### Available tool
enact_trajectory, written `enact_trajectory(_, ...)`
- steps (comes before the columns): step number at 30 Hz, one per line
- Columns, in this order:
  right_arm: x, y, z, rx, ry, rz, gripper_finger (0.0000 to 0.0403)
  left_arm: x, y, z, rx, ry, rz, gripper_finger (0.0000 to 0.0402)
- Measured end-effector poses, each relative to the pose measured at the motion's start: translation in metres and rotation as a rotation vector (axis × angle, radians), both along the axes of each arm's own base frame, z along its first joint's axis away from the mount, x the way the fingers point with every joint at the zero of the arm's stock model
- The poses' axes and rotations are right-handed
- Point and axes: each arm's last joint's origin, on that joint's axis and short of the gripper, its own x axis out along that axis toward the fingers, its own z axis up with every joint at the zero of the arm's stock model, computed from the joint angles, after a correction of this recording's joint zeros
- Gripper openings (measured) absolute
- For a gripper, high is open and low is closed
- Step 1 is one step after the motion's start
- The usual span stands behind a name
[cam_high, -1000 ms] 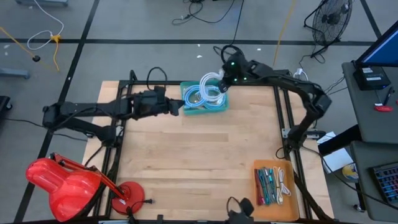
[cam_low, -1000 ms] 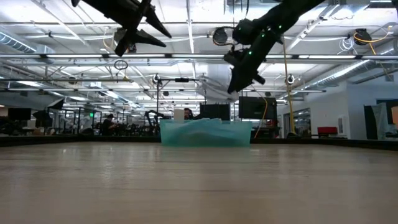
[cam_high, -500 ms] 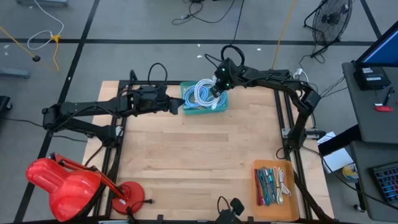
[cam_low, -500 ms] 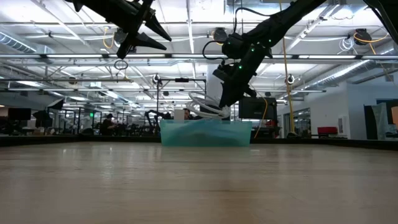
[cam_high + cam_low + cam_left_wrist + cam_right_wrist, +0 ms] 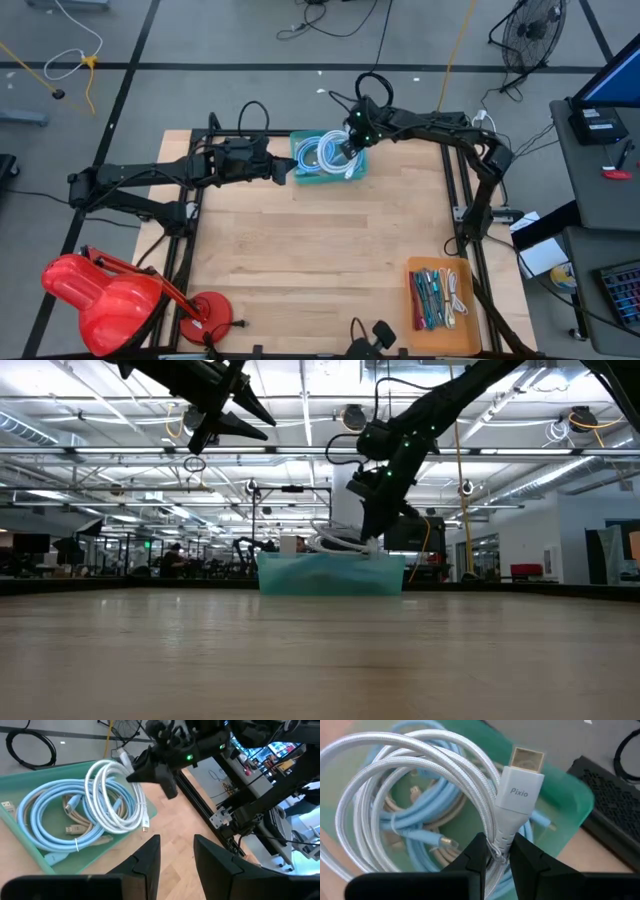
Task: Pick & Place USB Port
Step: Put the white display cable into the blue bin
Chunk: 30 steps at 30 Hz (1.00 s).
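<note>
A coiled white braided cable (image 5: 395, 765) with a white plug (image 5: 520, 785) is in my right gripper (image 5: 497, 847), over a teal tray (image 5: 330, 180) at the table's far edge. The tray also holds a light-blue cable (image 5: 50, 810) and a beige one (image 5: 75, 820). In the high view my right gripper (image 5: 347, 148) stands at the tray's right side, with the white coil (image 5: 325, 152) spread leftward from it. My left gripper (image 5: 176, 845) is open and hovers above the table just left of the tray (image 5: 285, 172). My right gripper pinches the white coil's bundled strands (image 5: 492, 832) between its two fingers, just behind the plug. The fingers slant down from the table's right side. The plug sticks out past the fingertips. The coil (image 5: 115, 795) leans in the tray on the blue cable, its held side raised.
An orange tray (image 5: 438, 293) with pens and a white cord sits at the table's near right corner. A red lamp-like object (image 5: 100, 295) lies off the near left corner. Black frame rails run along the table's left and right sides. Bare wood fills the middle.
My right gripper has moved down and toward the table's left, carrying the white coil from above the tray's right end into the tray. The coil, lifted clear a second ago, now lies low across the tray's contents. My left gripper has kept still.
</note>
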Motion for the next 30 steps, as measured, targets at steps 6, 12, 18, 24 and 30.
enact_trajectory(6,0.002,0.006,-0.008,0.008,0.071,-0.017,0.0046,0.0,0.0,0.0,0.005,0.002,-0.011,0.0117)
enact_trajectory(12,0.002,0.007,-0.014,-0.002,0.128,-0.04,0.0046,0.0,-0.001,0.0,0.002,0.001,-0.026,0.0117)
enact_trajectory(18,0.0,0.003,-0.037,0.067,0.212,-0.068,0.0046,0.001,-0.004,0.0,0.014,0.006,-0.045,0.0117)
enact_trajectory(24,0.003,0.003,-0.048,0.098,0.236,-0.099,0.0046,0.002,-0.009,0.0,0.019,0.008,-0.068,0.0117)
enact_trajectory(30,0.002,0.003,-0.043,-0.043,0.307,-0.143,0.0047,0.003,-0.012,0.0,0.026,0.011,-0.1,0.0117)
